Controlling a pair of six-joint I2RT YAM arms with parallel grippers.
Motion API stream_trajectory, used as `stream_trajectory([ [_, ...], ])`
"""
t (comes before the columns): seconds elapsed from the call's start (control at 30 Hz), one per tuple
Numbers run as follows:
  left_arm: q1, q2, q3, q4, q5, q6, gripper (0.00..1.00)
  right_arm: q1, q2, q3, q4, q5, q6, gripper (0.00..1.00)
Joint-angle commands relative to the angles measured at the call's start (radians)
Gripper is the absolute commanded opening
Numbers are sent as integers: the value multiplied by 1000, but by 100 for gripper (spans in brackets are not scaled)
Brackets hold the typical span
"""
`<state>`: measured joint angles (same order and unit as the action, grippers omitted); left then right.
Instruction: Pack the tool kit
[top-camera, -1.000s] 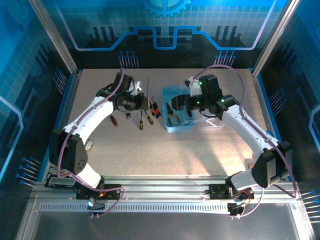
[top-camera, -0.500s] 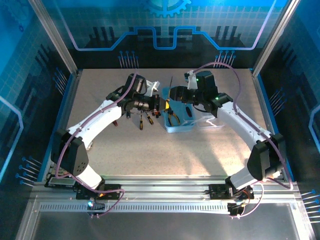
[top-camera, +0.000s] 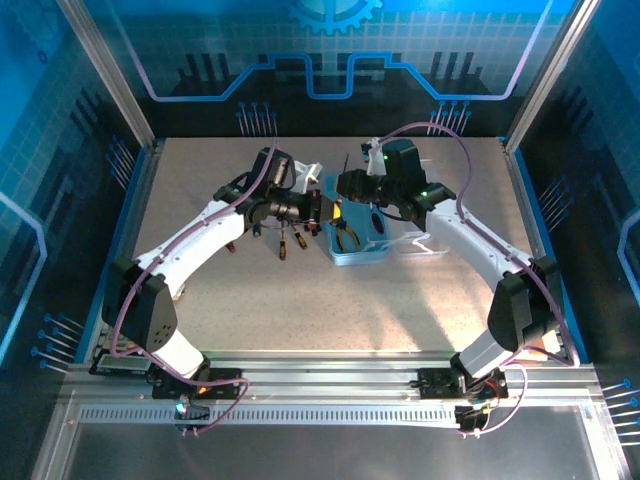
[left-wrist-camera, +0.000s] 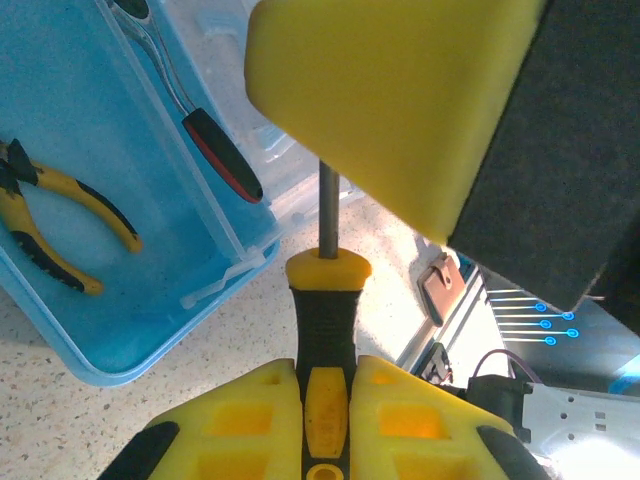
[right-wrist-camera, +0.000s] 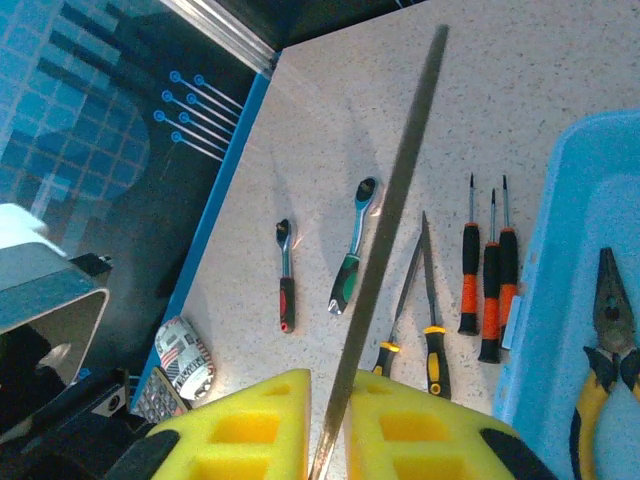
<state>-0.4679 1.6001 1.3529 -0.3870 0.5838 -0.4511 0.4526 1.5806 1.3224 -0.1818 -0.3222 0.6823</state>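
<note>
Speckled table (top-camera: 300, 310) carries the box (top-camera: 362, 257), pliers (left-wrist-camera: 62, 212) already inside. Left gripper (left-wrist-camera: 325, 380) clamps a screwdriver (left-wrist-camera: 325, 315) by its handle; right gripper (right-wrist-camera: 328, 392) pinches what seems to be its shaft. This looks like a handover, so next the left should release and the right lower it into the box.

The near half of the table (top-camera: 330, 310) lies bare but for a can near its left edge and a brown thing near its right, wide room for either arm. Over the left wall of the blue box (top-camera: 362, 256) the way is blocked: left gripper (top-camera: 318, 209) and right gripper (top-camera: 346, 187) meet there, both clamped on one long screwdriver (left-wrist-camera: 325, 310). Orange-handled screwdrivers (right-wrist-camera: 488, 285) and two ratchets (right-wrist-camera: 350, 245) cover the table left of the box. Pliers (left-wrist-camera: 60, 215) take part of the box floor.
</note>
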Motion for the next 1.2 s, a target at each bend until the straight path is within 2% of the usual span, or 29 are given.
stream_trajectory([
  [0.0,-9,6,40,7,27,-9,7,11,17,30,18,-10,-8,10],
  [0.1,-9,16,54,-9,17,1,14,9,19,39,0,-13,-19,0],
  [0.2,-9,24,69,-23,11,9,27,2,14,46,-22,-12,-38,0],
  [0.23,-9,24,74,-27,6,13,34,-4,10,46,-30,-12,-47,0],
  [0.37,6,19,97,-103,-59,76,99,-54,-2,77,-137,8,-161,0],
  [0.5,87,-19,70,-149,-110,96,99,-139,15,169,-365,59,-337,0],
  [0.7,196,-40,43,-309,-334,143,99,-222,92,286,-657,237,-526,0],
  [0.83,213,-13,43,-390,-467,167,100,-239,149,304,-699,325,-563,0],
  [1.17,213,4,11,-374,-462,148,99,-246,270,361,-711,416,-592,0],
])
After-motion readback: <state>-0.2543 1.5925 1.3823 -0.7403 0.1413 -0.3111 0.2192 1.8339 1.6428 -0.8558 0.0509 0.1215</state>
